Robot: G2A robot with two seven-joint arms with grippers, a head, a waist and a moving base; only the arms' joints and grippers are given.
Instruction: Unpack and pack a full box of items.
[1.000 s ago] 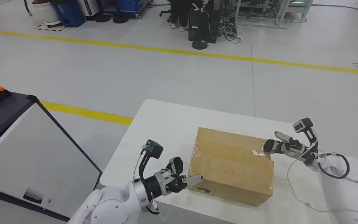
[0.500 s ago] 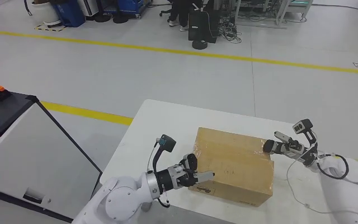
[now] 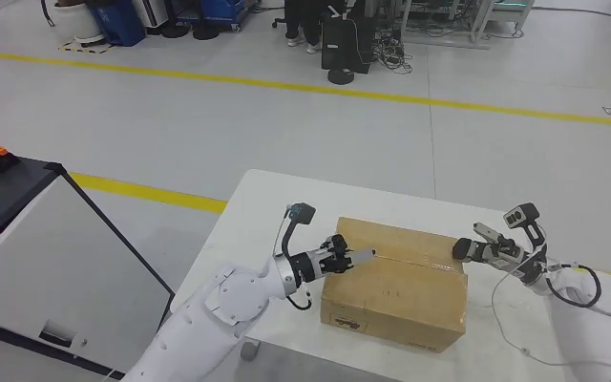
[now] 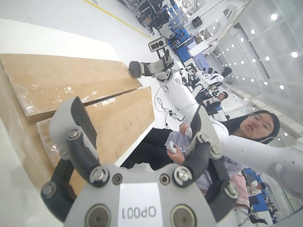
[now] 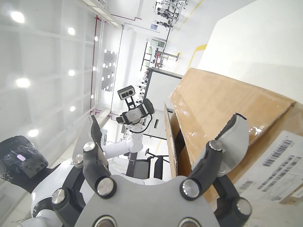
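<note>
1. Top view: the cardboard box point(image 3: 396, 291) sits on the white worktop point(image 3: 258, 215), toward 4 o'clock in the picture. Its flaps are folded down, with the seam running from 9 to 3 o'clock. The left pincer point(image 3: 361, 255) is over the seam at the box's 9 o'clock end. The right pincer point(image 3: 458, 249) is just beside the top edge at the box's 2 o'clock corner. A thin cable point(image 3: 511, 329) lies on the worktop off the box's 4 o'clock corner.

2. Left wrist view: the left pincer point(image 4: 137, 107) is spread wide with nothing between its fingers. One finger point(image 4: 79, 119) stands in front of the near end of the box point(image 4: 71, 76), and the other is off past its long side. The two flaps meet along a narrow gap, and clear tape point(image 4: 35, 105) shines at the near end. The right pincer point(image 4: 135, 69) is just beside the far corner.

3. Right wrist view: the right pincer point(image 5: 164, 119) is also spread and grips nothing. One finger point(image 5: 236, 131) lies against the taped top corner of the box point(image 5: 225, 95), though I cannot tell whether it touches. The other finger is off the box in the air. A dark gap shows under the flap at this end. A white label point(image 5: 279, 164) is stuck to the end wall.
</note>
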